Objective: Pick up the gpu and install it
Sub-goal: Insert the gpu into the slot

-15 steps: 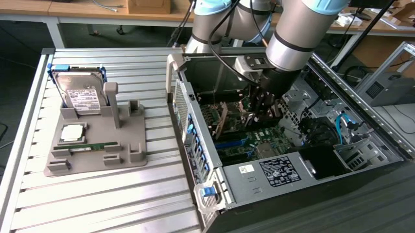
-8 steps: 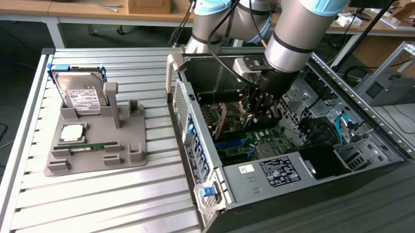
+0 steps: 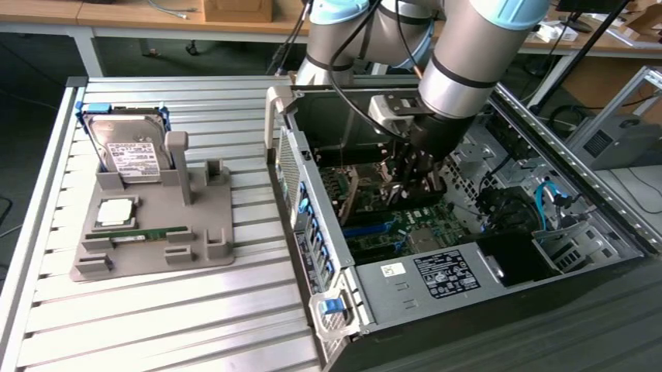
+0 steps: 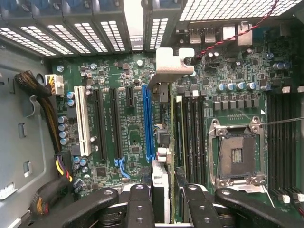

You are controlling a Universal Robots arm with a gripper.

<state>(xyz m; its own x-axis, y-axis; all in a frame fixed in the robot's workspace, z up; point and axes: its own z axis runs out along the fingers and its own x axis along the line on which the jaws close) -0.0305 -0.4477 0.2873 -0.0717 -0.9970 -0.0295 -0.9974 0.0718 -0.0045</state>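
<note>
My gripper [image 3: 419,182] is lowered inside the open computer case [image 3: 310,194], just above the motherboard [image 3: 398,232]. In the wrist view the gpu [image 4: 162,178] is seen edge-on, a thin card running away from the fingers [image 4: 140,204] to its pale metal bracket [image 4: 170,64]. The gripper [image 4: 164,206] is shut on the gpu, one finger on each side of the card. The card hangs upright over the board, just beside the long blue slot [image 4: 148,121] and roughly parallel to it. Whether its lower edge touches the board I cannot tell.
A white slot [image 4: 83,123], black slots and the bare CPU socket [image 4: 236,154] flank the card. Cable bundles [image 4: 38,90] lie at the case wall. Outside the case, a grey fixture [image 3: 212,256] holds a hard drive [image 3: 129,151], a processor [image 3: 116,211] and a green memory stick [image 3: 150,232].
</note>
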